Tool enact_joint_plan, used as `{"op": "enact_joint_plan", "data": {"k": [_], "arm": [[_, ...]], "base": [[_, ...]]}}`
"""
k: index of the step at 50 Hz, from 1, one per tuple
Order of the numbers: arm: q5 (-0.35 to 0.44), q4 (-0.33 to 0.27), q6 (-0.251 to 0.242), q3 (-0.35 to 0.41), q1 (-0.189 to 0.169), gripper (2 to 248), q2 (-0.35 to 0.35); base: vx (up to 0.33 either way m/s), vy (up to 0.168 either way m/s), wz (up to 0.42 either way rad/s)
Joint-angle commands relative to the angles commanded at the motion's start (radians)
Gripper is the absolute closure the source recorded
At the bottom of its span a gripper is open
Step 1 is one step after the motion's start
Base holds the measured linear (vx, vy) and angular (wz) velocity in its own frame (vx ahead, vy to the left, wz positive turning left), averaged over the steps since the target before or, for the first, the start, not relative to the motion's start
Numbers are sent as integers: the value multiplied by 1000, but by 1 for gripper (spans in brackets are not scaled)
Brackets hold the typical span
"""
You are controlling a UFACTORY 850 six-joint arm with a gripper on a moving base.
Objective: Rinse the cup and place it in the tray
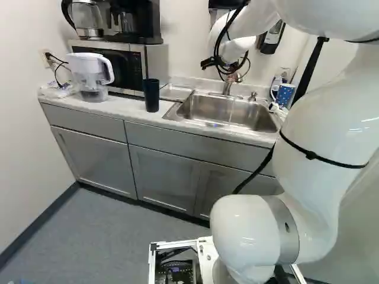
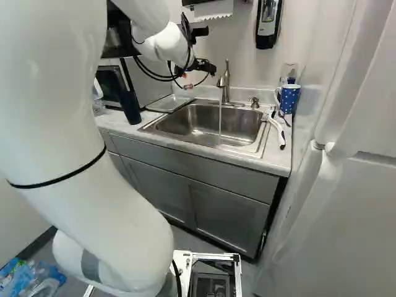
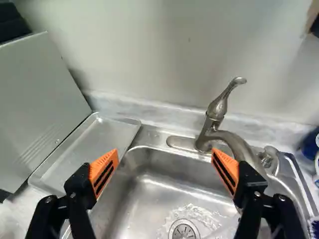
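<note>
A pale table [image 1: 123, 108] runs along the room's back wall [image 3: 149, 59], above grey cabinets [image 1: 95, 163]. Nearest you, at the right of the left base view, rises your white arm [image 1: 323, 142], reaching forward over the table. At its end the claw [image 3: 165, 152] stands wide, its orange pads well apart with nothing gripped between them. You have it above the sink [image 3: 149, 194].

The dark blue cup [image 1: 151, 96] stands upright on the table, near the front edge, between the microwave [image 1: 127, 65] and the sink. I take this as the one you want, though a dotted mug [image 2: 289, 99] stands on the other side of the sink and the task doesn't say which. A white-handled brush [image 2: 276, 130] lies on that side too.

Behind the cup, the metal tray [image 3: 94, 144] lies between microwave and sink. Beyond the basin, the tap [image 3: 218, 107] has its handle raised, and water [image 2: 219, 120] falls in a thin stream.

So the water is on, which looks like the only part done. You have yet to grasp the cup, hold it under the stream and set it in the tray; shutting the tap would likely be sensible too. Your next move is probably across to the cup, taking care not to knock it over.
</note>
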Motion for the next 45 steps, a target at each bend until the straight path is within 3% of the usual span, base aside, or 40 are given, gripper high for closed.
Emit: {"op": "enact_joint_plan", "data": {"k": [24,45], "arm": [[-156,0,0,130,7,3,132],[-156,0,0,207,-18,3,214]], "base": [[0,0,0],[0,0,0]]}}
